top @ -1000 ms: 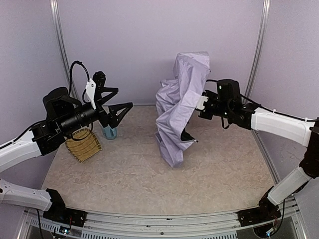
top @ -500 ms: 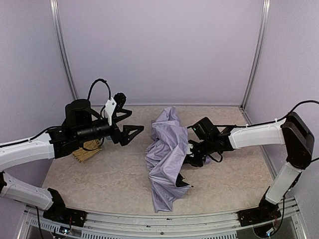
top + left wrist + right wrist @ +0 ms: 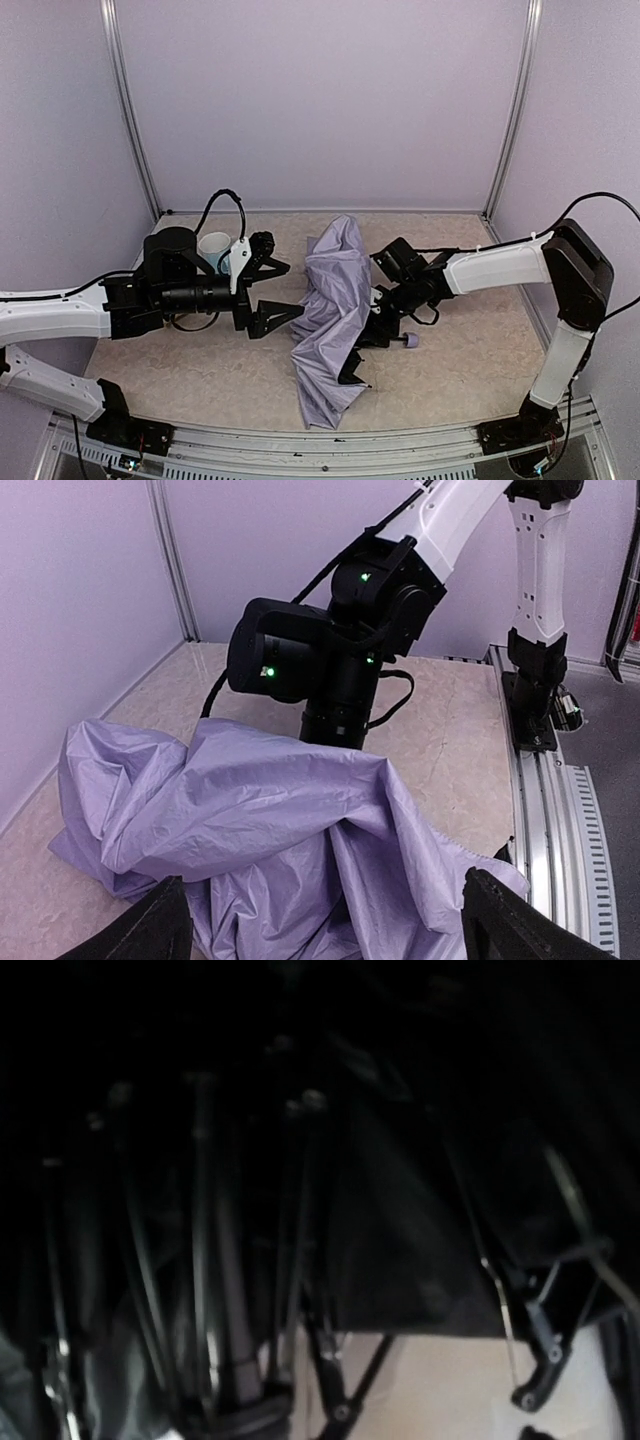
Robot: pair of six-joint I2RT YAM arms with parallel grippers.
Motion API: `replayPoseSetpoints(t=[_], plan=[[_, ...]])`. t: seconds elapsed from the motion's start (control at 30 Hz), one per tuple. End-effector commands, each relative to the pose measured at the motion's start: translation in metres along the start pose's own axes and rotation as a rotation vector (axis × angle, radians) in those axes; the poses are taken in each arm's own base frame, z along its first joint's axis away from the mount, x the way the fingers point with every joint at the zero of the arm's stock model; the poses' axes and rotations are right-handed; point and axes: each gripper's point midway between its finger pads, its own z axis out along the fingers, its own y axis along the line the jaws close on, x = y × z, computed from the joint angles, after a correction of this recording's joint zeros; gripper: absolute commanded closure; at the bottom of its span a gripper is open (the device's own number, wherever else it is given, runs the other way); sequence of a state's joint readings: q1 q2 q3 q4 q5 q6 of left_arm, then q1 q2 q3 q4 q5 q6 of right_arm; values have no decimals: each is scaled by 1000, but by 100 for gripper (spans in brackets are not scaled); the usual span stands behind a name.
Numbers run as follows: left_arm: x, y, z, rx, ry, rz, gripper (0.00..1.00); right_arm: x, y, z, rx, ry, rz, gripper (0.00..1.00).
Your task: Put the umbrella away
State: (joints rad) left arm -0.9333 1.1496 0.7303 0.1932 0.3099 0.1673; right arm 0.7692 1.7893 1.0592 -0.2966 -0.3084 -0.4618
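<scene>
The umbrella lies collapsed on the table, lavender fabric up, black lining and ribs showing at its right edge. Its small lavender knob rests on the table to the right. My left gripper is open just left of the fabric. In the left wrist view the crumpled canopy lies between and ahead of the spread fingers, untouched. My right gripper is pushed into the dark underside, and its jaws are hidden. The right wrist view shows black lining, thin ribs, the shaft and a patch of table.
A white cup stands behind my left arm at the back left. Purple walls close in the back and both sides. A metal rail runs along the near edge, also seen in the left wrist view as a rail.
The umbrella went from held up high to lying on the table. My right arm came down with it. My left arm swung right and lower, up to the fabric.
</scene>
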Motion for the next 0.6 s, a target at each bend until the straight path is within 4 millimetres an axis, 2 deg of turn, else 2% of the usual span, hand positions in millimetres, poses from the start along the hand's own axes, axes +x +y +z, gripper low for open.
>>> replayPoseSetpoints(t=[0.0, 0.17, 0.23, 0.4, 0.47, 0.57], plan=[[-8, -1, 0, 8, -28, 19, 9, 0, 4, -17, 28, -7, 79, 13], [-12, -1, -3, 0, -44, 21, 9, 11, 20, -39, 7, 23, 150, 13], [-10, 5, -3, -36, -44, 7, 9, 11, 27, -49, -7, 13, 205, 13], [7, 55, 2, -196, 22, -166, 14, 6, 33, -80, 37, -92, 348, 10], [21, 74, 2, -259, 76, -245, 16, 13, 25, -89, 93, -97, 450, 9], [50, 89, 4, -318, 164, -337, 19, 37, 5, -101, 212, -63, 672, 11]])
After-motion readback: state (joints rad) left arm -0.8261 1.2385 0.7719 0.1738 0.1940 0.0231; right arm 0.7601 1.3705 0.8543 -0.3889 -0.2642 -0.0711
